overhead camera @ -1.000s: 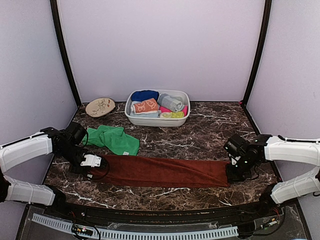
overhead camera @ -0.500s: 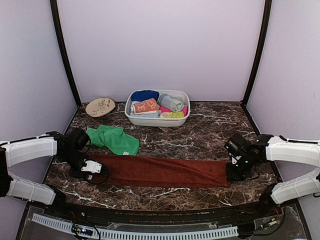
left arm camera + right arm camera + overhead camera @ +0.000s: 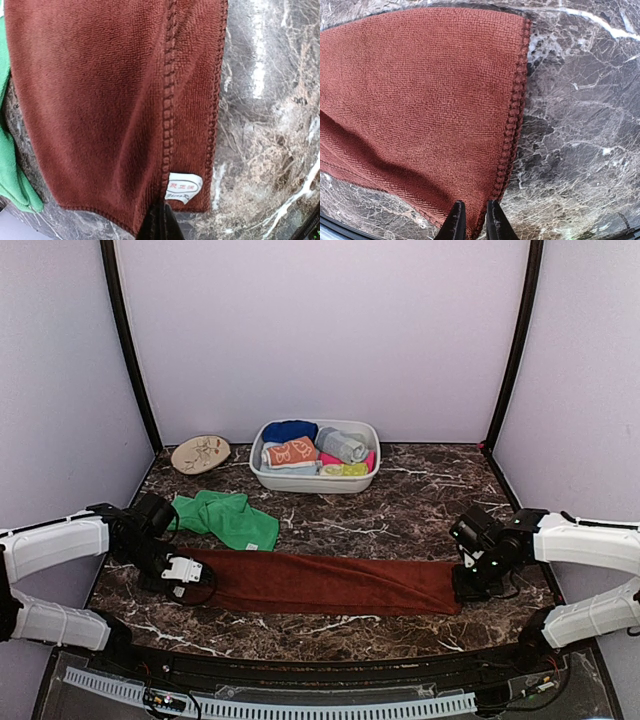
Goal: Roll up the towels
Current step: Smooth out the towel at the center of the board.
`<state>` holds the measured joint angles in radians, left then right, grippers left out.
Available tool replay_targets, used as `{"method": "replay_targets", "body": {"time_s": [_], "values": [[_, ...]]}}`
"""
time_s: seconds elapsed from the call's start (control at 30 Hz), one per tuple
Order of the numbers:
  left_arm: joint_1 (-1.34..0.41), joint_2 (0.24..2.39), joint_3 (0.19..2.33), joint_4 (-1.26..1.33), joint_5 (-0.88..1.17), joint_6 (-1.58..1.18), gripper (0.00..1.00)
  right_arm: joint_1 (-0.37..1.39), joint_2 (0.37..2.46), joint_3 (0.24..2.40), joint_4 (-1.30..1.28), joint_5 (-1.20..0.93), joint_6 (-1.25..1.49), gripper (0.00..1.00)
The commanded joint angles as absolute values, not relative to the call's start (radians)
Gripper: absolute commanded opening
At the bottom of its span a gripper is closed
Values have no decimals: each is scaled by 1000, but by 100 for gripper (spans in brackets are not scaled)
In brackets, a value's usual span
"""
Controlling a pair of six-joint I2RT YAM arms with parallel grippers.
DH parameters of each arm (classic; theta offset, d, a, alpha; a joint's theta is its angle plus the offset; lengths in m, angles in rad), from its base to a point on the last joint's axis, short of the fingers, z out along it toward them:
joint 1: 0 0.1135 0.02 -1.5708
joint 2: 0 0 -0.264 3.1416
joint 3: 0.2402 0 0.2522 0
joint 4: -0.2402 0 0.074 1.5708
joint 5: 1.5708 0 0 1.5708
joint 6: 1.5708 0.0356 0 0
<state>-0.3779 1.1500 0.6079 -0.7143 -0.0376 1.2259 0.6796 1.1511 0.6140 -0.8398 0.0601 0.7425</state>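
The rust-brown towel lies stretched flat along the front of the table, folded lengthwise. My left gripper is shut on its left end, and in the left wrist view the fingertips pinch the hem beside a white tag. My right gripper is shut on the right end, its fingertips nipping the corner by the stitched hem. The green towel lies crumpled behind the left end and also shows in the left wrist view. The orange printed towel sits rolled in the basin.
The white oval basin at the back centre holds several rolled cloths. A tan round disc lies at the back left. Dark posts and lilac walls close in the sides and back.
My left gripper has come down a little and closed on the towel's left end. The right gripper has barely moved.
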Motion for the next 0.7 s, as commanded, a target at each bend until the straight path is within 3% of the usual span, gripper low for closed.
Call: {"method": "replay_targets", "body": {"time_s": [0.0, 0.43, 0.47, 0.57, 0.67], "values": [[-382, 1091, 646, -809, -28, 1233, 0, 674, 1149, 608, -845, 70, 749, 15], [-382, 989, 577, -855, -31, 1263, 0, 673, 1178, 620, -851, 87, 734, 14], [-381, 990, 578, -851, -18, 1257, 6, 673, 1177, 621, -851, 87, 734, 14], [-382, 994, 568, -818, 17, 1261, 42, 673, 1174, 618, -850, 86, 734, 13], [-383, 1012, 566, -766, 25, 1274, 45, 673, 1172, 618, -850, 81, 735, 13]]}}
